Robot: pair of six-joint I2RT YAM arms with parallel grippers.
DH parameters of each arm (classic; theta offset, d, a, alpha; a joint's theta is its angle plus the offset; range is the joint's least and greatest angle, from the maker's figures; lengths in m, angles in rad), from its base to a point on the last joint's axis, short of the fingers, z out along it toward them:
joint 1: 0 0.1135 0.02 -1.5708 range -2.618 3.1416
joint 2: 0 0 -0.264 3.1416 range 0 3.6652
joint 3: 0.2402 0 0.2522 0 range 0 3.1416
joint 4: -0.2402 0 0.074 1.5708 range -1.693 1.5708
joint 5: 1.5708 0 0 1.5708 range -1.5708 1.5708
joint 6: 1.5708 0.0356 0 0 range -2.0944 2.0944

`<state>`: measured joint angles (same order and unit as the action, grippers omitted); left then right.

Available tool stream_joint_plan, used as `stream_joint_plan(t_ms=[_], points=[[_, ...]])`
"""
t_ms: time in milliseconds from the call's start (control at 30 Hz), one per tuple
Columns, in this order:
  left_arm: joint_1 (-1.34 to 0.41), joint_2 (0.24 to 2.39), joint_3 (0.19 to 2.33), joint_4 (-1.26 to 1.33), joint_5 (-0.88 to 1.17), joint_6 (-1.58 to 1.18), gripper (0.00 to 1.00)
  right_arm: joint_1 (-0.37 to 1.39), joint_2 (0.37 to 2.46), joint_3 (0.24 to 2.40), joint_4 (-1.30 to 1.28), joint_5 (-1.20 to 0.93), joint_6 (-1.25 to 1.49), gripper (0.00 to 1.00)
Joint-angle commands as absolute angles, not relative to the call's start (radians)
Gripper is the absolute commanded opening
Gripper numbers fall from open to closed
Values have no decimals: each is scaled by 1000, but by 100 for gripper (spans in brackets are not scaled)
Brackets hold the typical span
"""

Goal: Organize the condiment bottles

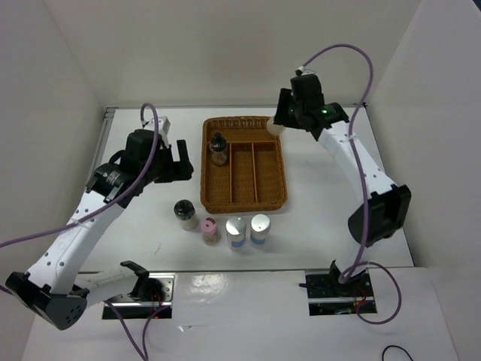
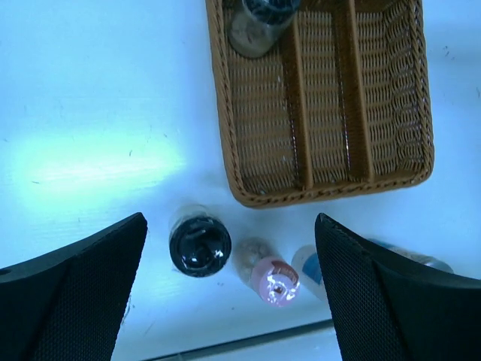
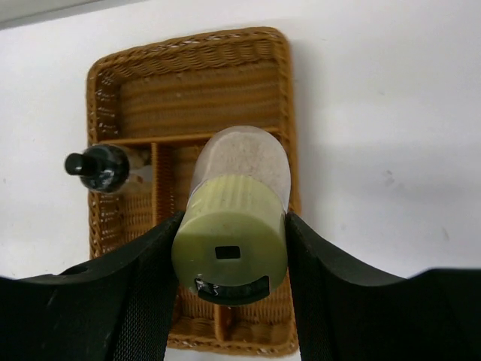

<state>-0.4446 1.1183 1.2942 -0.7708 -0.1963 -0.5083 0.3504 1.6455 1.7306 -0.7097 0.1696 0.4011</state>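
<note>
My right gripper (image 3: 231, 252) is shut on the yellow-green-capped shaker (image 3: 231, 241) and holds it above the far right part of the brown wicker tray (image 3: 188, 43). It also shows in the top view (image 1: 276, 128). One black-capped shaker (image 1: 219, 148) stands in the tray's left compartment. In front of the tray, in a row, stand a black-capped shaker (image 1: 185, 213), a pink-capped one (image 1: 209, 229) and two silver-topped ones (image 1: 236, 232) (image 1: 260, 229). My left gripper (image 2: 229, 226) is open and empty, high above the black-capped (image 2: 199, 245) and pink-capped (image 2: 275, 281) shakers.
The wicker tray (image 1: 242, 207) has three long compartments and one cross compartment at its far end. White walls enclose the table on three sides. The arm bases sit at the near edge.
</note>
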Motion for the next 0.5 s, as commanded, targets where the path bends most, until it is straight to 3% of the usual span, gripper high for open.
stream_joint_plan(t_ms=[0, 167, 467], points=[[-439, 1111, 1264, -808, -138, -549, 98, 409, 1781, 1828, -677, 114, 350, 17], [-471, 1166, 1220, -859, -186, -595, 98, 489, 1987, 2060, -696, 114, 324, 17], [-471, 1126, 1220, -851, -216, -600, 99, 566, 2189, 2207, -761, 153, 293, 15]])
